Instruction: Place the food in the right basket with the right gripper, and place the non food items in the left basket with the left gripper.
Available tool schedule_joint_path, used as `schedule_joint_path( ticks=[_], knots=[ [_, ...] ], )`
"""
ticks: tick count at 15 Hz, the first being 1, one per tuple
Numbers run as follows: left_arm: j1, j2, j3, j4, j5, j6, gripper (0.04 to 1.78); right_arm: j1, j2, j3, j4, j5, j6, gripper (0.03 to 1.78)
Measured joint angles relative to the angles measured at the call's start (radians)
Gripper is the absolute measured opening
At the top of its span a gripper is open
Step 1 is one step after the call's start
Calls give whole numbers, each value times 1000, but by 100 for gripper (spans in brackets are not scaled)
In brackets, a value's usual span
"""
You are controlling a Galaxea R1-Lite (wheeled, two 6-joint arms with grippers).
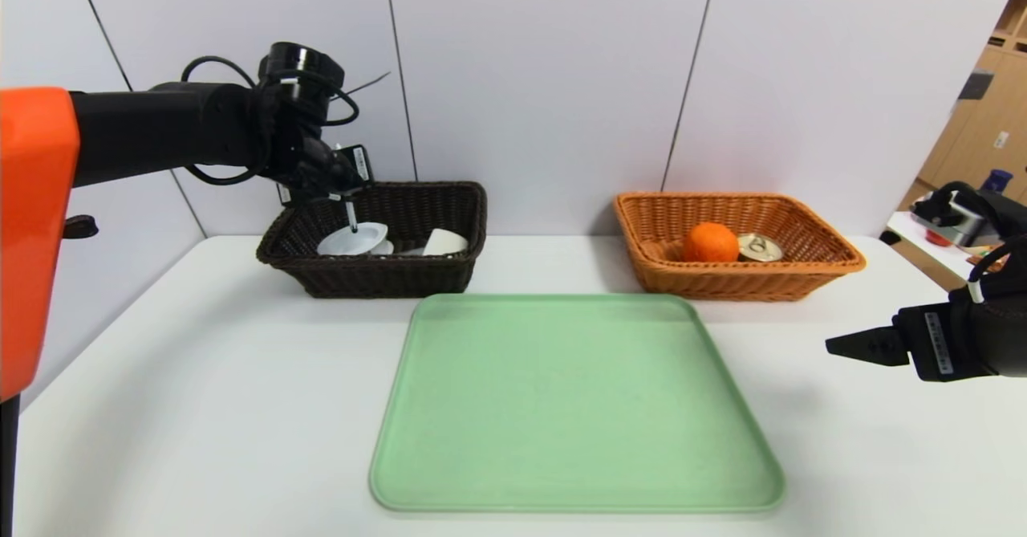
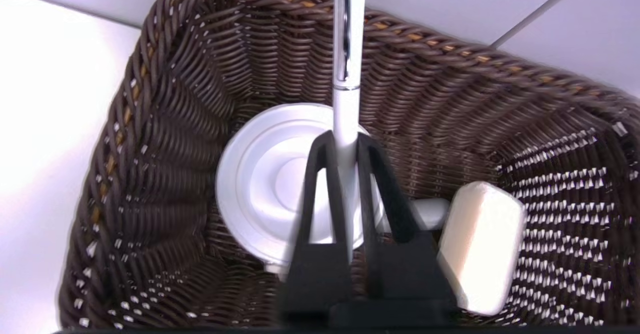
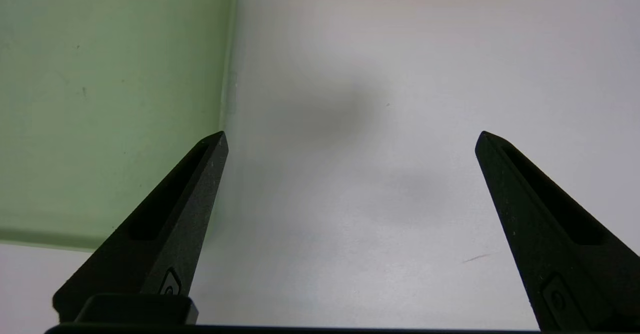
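1. The left gripper [image 1: 347,200] hangs over the dark left basket [image 1: 377,276] at about 11 o'clock on the surface [image 1: 200,408], its fingers [image 2: 320,194] clamped on a white pen [image 2: 346,124] with a chrome upper section.
2. In the head view the pen stands near upright, long axis vertical, lower end just above a white dish [image 1: 353,240]; whether they touch cannot be told.
3. Beside the dish in the same basket lies a cream block [image 2: 480,246], close to the wall farthest from the dish.
4. The right gripper [image 1: 854,346] hovers at 3 o'clock above bare surface, just off the right rim of the green tray [image 1: 574,408], fingers [image 3: 165,229] spread wide and holding nothing.
5. The orange right basket [image 1: 738,280], at 1 o'clock, holds an orange [image 1: 710,242] touching a tin can [image 1: 760,246] lying to its right.
6. The tray fills the middle, its far edge near both baskets; open surface lies at 9 and 3 o'clock.
7. A label on the right gripper's side is unreadable.
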State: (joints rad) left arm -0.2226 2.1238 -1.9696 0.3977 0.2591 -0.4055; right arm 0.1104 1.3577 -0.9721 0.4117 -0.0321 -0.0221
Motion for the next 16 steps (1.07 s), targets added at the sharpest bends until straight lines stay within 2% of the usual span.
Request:
schedule_joint_path(
  ticks=[4, 7, 11, 14, 16],
  knots=[
    [0, -1, 1, -1, 13, 10, 87, 0, -10, 0, 1, 0, -2, 171],
    [0, -18, 1, -6, 12, 10, 114, 0, -19, 2, 1, -1, -1, 171],
    [-36, -160, 5, 18, 10, 76, 137, -12, -46, -1, 1, -5, -5, 171],
    [-79, -344, 11, 153, 8, 183, 147, -28, -93, -24, 2, -13, -10, 171],
    [-88, -479, 18, 227, 22, 207, 153, -34, -149, -28, 4, -19, -10, 171]
  ],
)
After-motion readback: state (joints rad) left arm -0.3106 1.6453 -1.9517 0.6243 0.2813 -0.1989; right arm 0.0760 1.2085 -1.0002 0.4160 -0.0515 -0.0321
